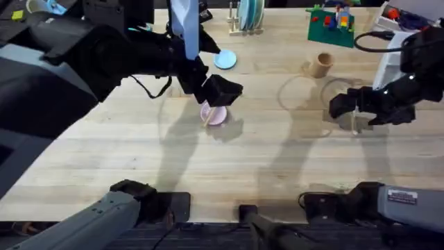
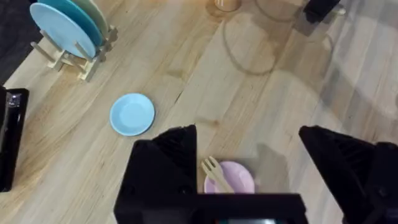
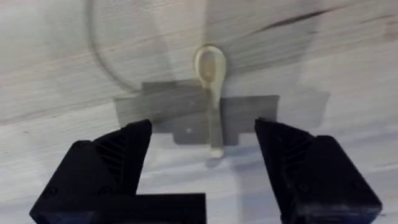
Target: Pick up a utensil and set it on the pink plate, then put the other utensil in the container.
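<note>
Already the fork (image 2: 216, 173) lies on the pink plate (image 2: 239, 177) near the middle of the surface (image 1: 125, 146), with the left tool (image 2: 249, 162) spread wide and empty above it, so the risk now sits with the spoon (image 3: 211, 87) toward the right edge. Thin and flat on the wood, it could skid or pivot out if the fingers close off-centre, or slip before reaching the container (image 1: 321, 64) near the far edge. Meanwhile the right tool (image 3: 202, 165) hovers over the spoon's handle, jaws wide apart, gripping nothing.
</note>
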